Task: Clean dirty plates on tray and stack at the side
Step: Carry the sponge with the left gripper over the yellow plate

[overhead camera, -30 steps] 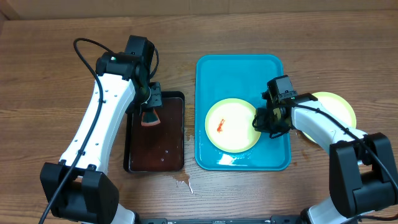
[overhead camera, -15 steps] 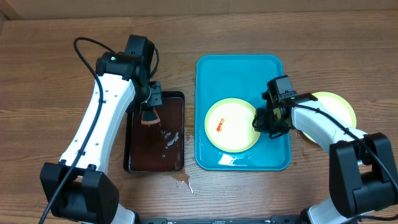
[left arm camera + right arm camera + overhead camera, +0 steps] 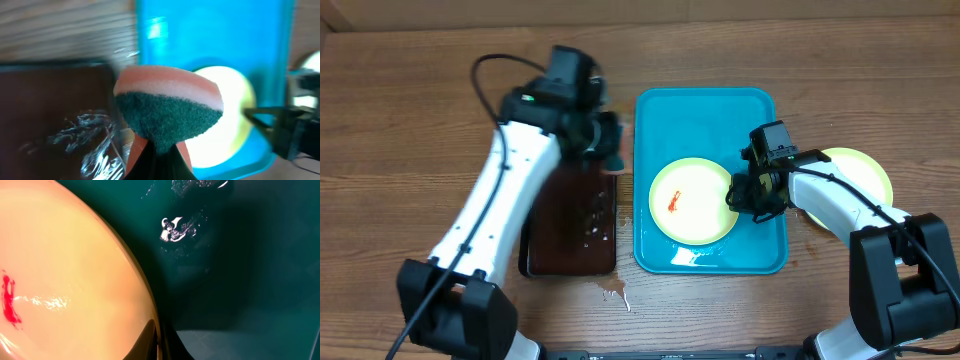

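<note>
I count two plates: one smeared plate [image 3: 692, 215] lying in the single turquoise tray [image 3: 710, 110], and one pale yellow plate [image 3: 868, 168] on the worktop [image 3: 400, 120] just right of it. My right pincer [image 3: 741, 196] is pinched onto the smeared plate's right rim. My left pincer [image 3: 608, 142] is clamped on one sponge [image 3: 167, 112], held over the dark tray's [image 3: 570, 240] right edge.

Robot lab setup: two arms [image 3: 500, 190] at a wooden table [image 3: 380, 120]
</note>
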